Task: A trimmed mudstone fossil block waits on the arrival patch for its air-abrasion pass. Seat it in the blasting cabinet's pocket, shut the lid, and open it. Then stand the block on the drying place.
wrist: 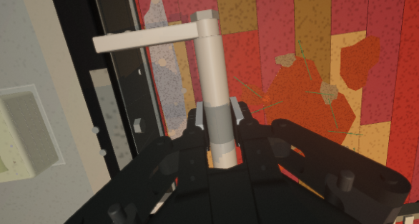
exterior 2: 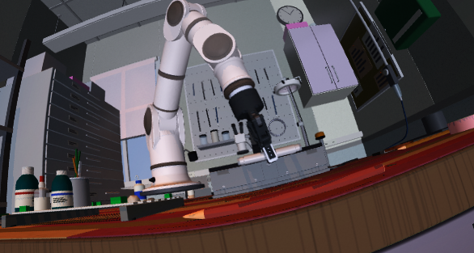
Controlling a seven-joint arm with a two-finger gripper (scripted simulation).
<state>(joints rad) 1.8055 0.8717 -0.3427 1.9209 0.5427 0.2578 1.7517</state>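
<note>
The fossil block [wrist: 21, 134] shows only partly, as a pale greenish block at the left edge of the wrist camera, seen through the cabinet's clear lid. The lid's handle [wrist: 214, 91], a pale cylindrical bar on short arms, is gripped by my closed gripper [wrist: 218, 113] at its grey middle band. From the side, the grey blasting cabinet [exterior 2: 269, 172] sits low on the red bench with its lid down, and my gripper [exterior 2: 269, 152] is at the handle [exterior 2: 269, 154] along its front top edge.
Behind the cabinet stands a pegboard [exterior 2: 238, 103] with tools, a ring lamp [exterior 2: 287, 85] and a wall cupboard [exterior 2: 319, 59]. Bottles [exterior 2: 26, 188] and a cup stand on a dark tray [exterior 2: 93, 210] at the bench's left. A monitor [exterior 2: 372, 55] hangs on the right.
</note>
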